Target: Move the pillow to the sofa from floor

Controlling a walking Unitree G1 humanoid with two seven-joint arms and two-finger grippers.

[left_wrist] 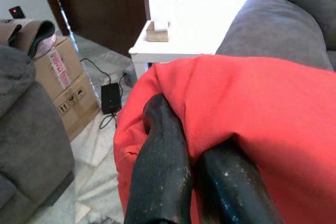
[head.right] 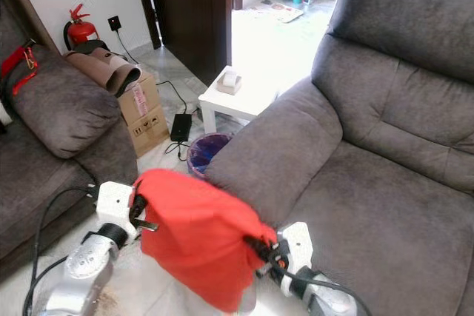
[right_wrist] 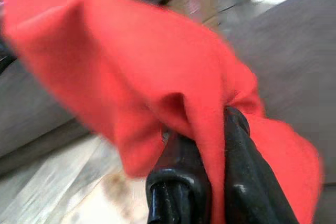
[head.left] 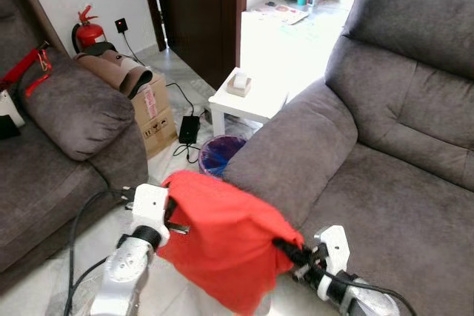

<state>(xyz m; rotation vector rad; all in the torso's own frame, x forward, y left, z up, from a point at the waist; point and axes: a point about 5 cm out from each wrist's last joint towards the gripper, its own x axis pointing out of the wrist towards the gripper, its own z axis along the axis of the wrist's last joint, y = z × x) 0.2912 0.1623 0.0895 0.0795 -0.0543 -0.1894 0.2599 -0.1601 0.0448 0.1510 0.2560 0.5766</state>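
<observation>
Reaching forward from the bottom of the head view, both silver arms hold the red pillow (head.left: 222, 238) up off the floor, just in front of the grey sofa's (head.left: 385, 183) near armrest. The left arm rises from below on the pillow's left side, and the left gripper (head.left: 176, 220) meets the pillow's upper left edge; from its wrist, its two black fingers (left_wrist: 163, 166) lie close together, pressed into a fold of red fabric. The right arm comes in low from the right, over the front of the sofa seat, and the right gripper (head.left: 285, 246) has the pillow's right corner; its fingers (right_wrist: 181, 182) are nearly closed, with a ridge of red cloth pinched between them. The pillow sags between the two grips, its lower part hanging toward the pale tiled floor (head.left: 178, 290). Beyond the pillow, close to the armrest, stands a blue bin (head.left: 218, 155), then a small white table (head.left: 241, 101). Left of the pillow sits a second grey sofa (head.left: 59, 153) with a cardboard box (head.left: 152, 112) beside it.
</observation>
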